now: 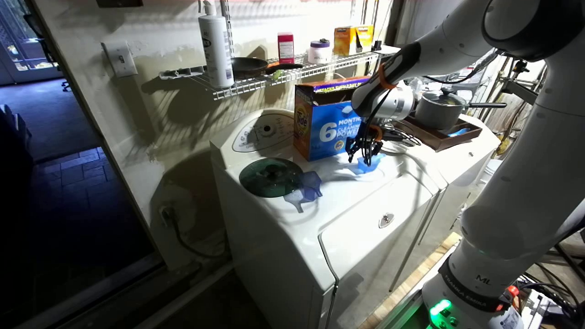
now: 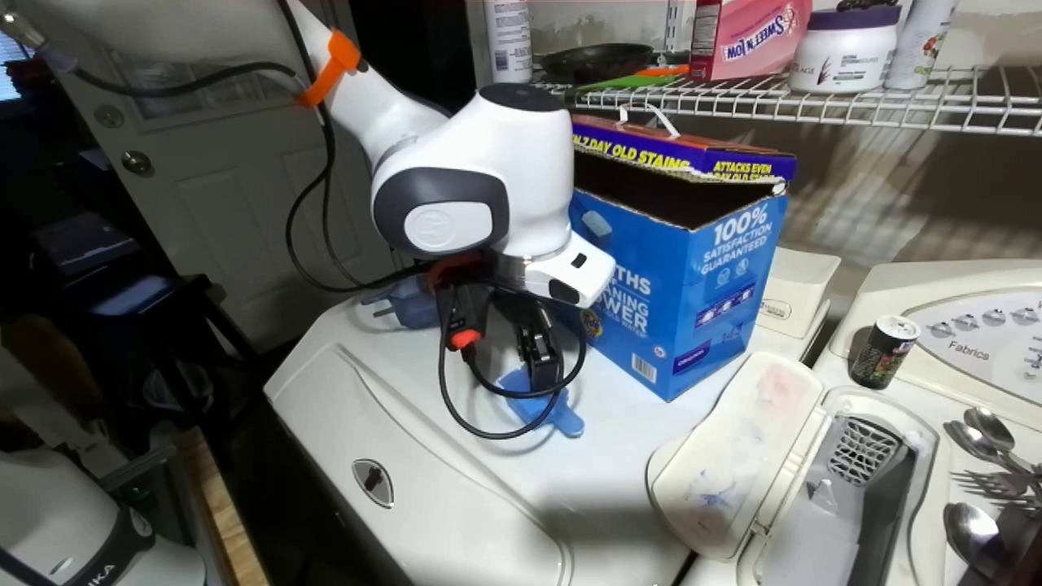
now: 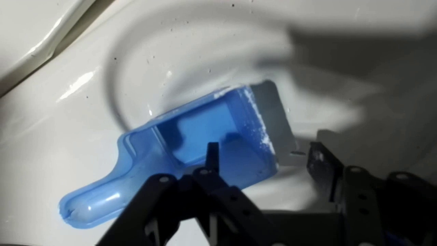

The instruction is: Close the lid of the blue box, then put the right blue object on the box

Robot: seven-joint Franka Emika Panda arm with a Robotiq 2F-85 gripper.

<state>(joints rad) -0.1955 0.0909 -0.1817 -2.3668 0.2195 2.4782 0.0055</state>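
Scoop (image 3: 172, 147): on the white top of the laundry machine (image 3: 51, 153), below the end effector (image 3: 265, 150); bowl near the middle of the wrist view, handle toward its lower left
Scoop's long axis: slants from lower left up to the right, while the fingers (image 3: 324, 164) stand side by side across the frame
End effector: wide, nothing held; in the wrist view one finger hangs over the bowl, the other beyond its end wall, opposite the handle, so that wall sits between them
Next move: presumably a drop and a squeeze on that wall; held so far from the handle, the scoop might swing
Contact: whether a finger touches the scoop cannot be told
Box (image 2: 692, 293): near the scoop, up and right of it in an exterior view
Lid (image 2: 712, 159): raised at the back, dark mouth showing in both exterior views; closing seems not yet done, though the task puts it first
Cup (image 1: 312, 183): at the disc's (image 1: 263, 180) right edge in an exterior view; whether it rests on the disc is unclear
Hidden: the scoop's lower edge behind a finger in the wrist view; part of the box front behind the arm (image 2: 472, 179)
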